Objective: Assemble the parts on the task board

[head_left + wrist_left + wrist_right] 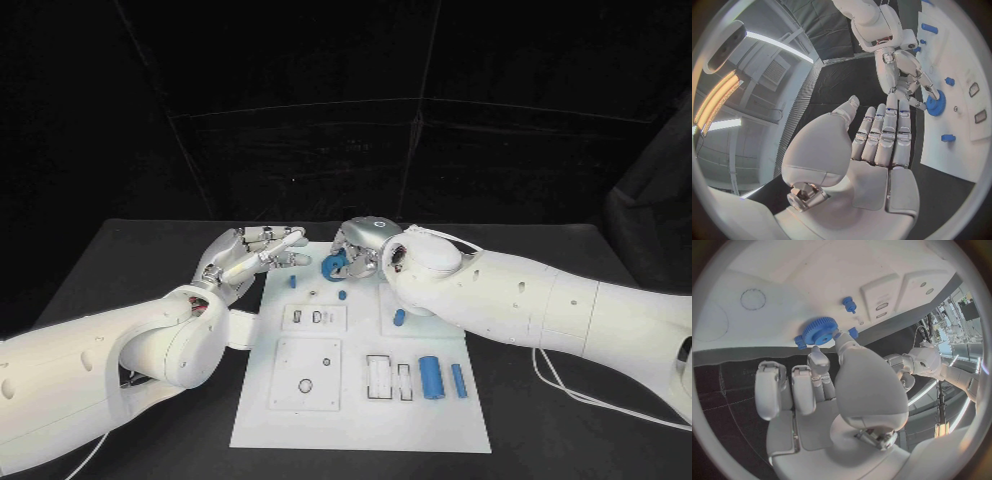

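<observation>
The white task board [361,425] lies in the middle of the table. A blue gear [335,265] is held over the board's far end, and my right hand [364,243] pinches its rim between the thumb and a finger. In the right wrist view the gear [820,331] is tilted above the board [817,270], between the thumb and a finger. My left hand [253,252] hovers at the board's far left edge with its fingers straight and nothing in it. The left wrist view shows that hand [879,140] pointing toward the gear [936,104].
Small blue pegs [291,282] [342,294] [400,317] stand on the far half of the board. A thick blue cylinder [428,378] and a thinner one [459,380] lie near its right edge, beside rectangular slots [379,376]. A raised plate with a round hole [306,385] sits at the near left.
</observation>
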You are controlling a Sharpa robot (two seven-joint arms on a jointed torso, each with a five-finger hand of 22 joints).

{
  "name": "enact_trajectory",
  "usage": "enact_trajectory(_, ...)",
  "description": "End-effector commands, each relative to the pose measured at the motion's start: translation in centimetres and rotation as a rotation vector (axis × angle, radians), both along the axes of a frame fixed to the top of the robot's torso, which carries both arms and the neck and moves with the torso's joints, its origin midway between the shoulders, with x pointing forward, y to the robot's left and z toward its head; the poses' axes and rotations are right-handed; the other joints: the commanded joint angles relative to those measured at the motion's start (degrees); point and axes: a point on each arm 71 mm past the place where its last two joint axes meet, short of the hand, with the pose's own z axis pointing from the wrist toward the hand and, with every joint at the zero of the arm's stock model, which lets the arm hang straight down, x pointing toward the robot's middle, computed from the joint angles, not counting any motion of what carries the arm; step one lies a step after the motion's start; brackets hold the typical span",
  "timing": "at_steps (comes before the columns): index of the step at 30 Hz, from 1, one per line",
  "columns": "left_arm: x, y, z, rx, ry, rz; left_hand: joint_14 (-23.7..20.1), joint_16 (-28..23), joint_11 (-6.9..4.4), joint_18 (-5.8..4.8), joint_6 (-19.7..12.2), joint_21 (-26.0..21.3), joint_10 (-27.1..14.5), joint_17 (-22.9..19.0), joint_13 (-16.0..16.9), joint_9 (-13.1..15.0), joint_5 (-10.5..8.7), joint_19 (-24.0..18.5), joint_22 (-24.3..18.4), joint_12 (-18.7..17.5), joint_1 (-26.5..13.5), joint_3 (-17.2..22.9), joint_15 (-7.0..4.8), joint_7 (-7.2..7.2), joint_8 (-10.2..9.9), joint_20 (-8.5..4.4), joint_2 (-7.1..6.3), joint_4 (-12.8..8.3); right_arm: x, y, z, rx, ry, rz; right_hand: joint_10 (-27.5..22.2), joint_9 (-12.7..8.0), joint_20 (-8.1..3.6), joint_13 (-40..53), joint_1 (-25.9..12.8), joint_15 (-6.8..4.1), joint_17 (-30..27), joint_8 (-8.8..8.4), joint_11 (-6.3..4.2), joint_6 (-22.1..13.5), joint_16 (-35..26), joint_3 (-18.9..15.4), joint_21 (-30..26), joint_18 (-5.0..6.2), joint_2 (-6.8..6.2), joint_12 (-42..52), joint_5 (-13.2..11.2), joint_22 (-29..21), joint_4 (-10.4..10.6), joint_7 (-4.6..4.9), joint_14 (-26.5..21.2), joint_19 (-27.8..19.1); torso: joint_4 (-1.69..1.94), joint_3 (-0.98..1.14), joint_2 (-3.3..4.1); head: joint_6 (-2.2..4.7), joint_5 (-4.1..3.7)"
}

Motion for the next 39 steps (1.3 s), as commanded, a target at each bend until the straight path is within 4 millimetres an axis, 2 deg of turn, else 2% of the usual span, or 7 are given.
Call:
enact_trajectory(1,0.0,-0.1,0.1,-0.004,-0.008,-0.013,0.4,-0.2,0.16,0.85,0.2,-0.2,0.1,0.1,0.0,0.0,0.0,0.4,-0.1,-0.2,0.5,0.0,0.1,0.33,-0.2,-0.09,-0.01,-0.3,0.0,0.1,0.3,-0.006,-0.014,0.005,-0.3,0.0,0.48,-0.3,-0.4,0.41,4.8,-0.02,0.38,-0.6,-0.1,-1.2,-0.4,-0.26,-0.4,-0.4,-0.2,4.7,0.5,0.13,3.7,0.0,0.05,-0.02,-0.02,-0.05,0.03)
enact_trajectory(12,0.0,-0.1,0.1,-0.003,-0.007,-0.012,0.4,-0.2,0.16,0.85,0.2,-0.2,0.1,0.1,0.0,0.0,0.0,0.4,-0.1,-0.2,0.5,0.0,0.1,0.33,-0.2,-0.09,-0.01,-0.3,-0.1,-0.6,0.5,0.024,-0.045,-0.005,-0.5,0.2,0.86,-0.6,-0.4,0.71,4.9,0.18,0.68,-1.4,-0.2,-4.5,-0.5,-0.23,0.01,-0.6,-0.4,4.6,3.4,0.41,3.7,-0.1,0.02,0.02,-0.01,0.07,-0.07)
enact_trajectory(17,0.0,0.1,0.1,-0.002,-0.006,-0.009,0.4,-0.2,0.16,0.85,0.2,-0.2,0.1,0.1,0.0,0.0,0.0,0.4,-0.1,-0.2,0.5,0.0,0.1,0.33,-0.2,-0.09,-0.01,-0.3,-0.5,-2.0,0.8,0.07,-0.058,-0.006,0.6,0.4,0.82,1.0,0.1,0.6,5.3,0.56,0.51,-0.7,-0.1,-5.1,-0.2,-0.34,0.75,1.3,0.8,5.1,4.3,0.19,3.8,0.3,-0.24,0.14,-0.02,0.25,0.15)
enact_trajectory(21,0.0,0.2,0.1,0.0,-0.005,-0.007,0.4,-0.4,0.18,0.85,0.2,-0.3,0.1,0.1,0.0,0.0,-0.01,0.4,-0.1,-0.3,0.5,0.2,0.11,0.36,-0.3,-0.09,0.1,-0.4,-0.7,-2.9,0.6,0.071,-0.02,-0.006,0.9,0.4,0.76,1.4,0.1,0.53,5.4,0.64,0.44,-0.4,0.0,-5.3,-0.1,-0.4,1.1,1.8,0.8,5.4,4.7,0.12,3.9,0.5,-0.39,0.05,0.02,0.52,-0.1)
enact_trajectory(24,0.0,0.2,0.1,-0.001,-0.005,-0.007,0.4,-0.4,0.18,0.85,0.2,-0.3,0.1,0.1,0.0,0.0,-0.01,0.4,-0.1,-0.3,0.5,0.2,0.11,0.36,-0.3,-0.09,0.1,-0.4,-0.8,-2.7,0.5,0.066,0.001,0.001,1.5,0.3,0.75,2.3,-1.0,0.59,5.8,0.32,0.55,-0.7,0.2,-6.6,0.0,-0.49,1.45,2.8,1.1,5.8,5.8,0.23,4.0,0.8,-0.43,0.11,0.06,0.6,-0.16)
enact_trajectory(26,0.0,0.2,0.1,-0.001,-0.005,-0.009,0.4,-0.4,0.18,0.85,0.2,-0.3,0.1,0.1,0.0,0.0,-0.01,0.4,-0.1,-0.3,0.5,0.2,0.11,0.36,-0.3,-0.09,0.1,-0.4,-1.0,-2.4,0.4,0.065,0.012,0.008,2.1,0.2,0.8,3.4,-2.1,0.67,6.3,0.13,0.63,-1.0,0.4,-7.5,0.1,-0.55,2.07,4.1,1.6,6.0,6.2,0.34,4.1,1.0,-0.25,0.13,0.1,0.67,-0.26)
enact_trajectory(39,0.2,0.0,0.0,0.0,-0.004,-0.01,0.4,-0.4,0.18,0.85,0.2,-0.3,0.1,0.1,0.0,0.0,-0.01,0.4,-0.1,-0.3,0.5,0.2,0.11,0.36,-0.3,-0.09,0.1,-0.4,-0.9,-1.3,0.1,0.047,0.055,0.025,2.7,0.0,0.86,4.6,-3.1,0.68,7.0,-0.19,0.59,-2.3,0.8,-9.1,0.3,-0.64,3.31,5.5,2.4,6.5,6.1,0.21,4.2,1.3,-0.26,0.01,0.13,0.12,-0.18)
